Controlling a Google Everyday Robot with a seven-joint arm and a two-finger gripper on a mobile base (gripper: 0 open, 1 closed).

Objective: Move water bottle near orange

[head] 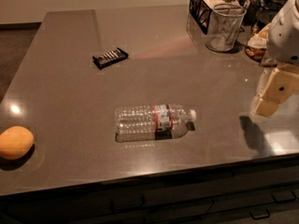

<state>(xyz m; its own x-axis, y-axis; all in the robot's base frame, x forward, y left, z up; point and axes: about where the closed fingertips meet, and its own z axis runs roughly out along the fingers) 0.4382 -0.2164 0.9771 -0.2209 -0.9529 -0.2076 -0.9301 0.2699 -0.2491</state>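
The dark counter (60,92) fills the view. The bottle (140,122) lies on its side near the counter's front middle. Its long axis runs left to right and its white cap (192,114) points right, toward the claw. The claw (265,107) hangs at the right edge above the counter, apart from the bottle and not touching it. I cannot tell how far open it is. A mesh cup (225,27) stands at the back right. The orange (15,142) sits at the front left, well apart from the bottle. A small black packet (110,58) lies behind the bottle.
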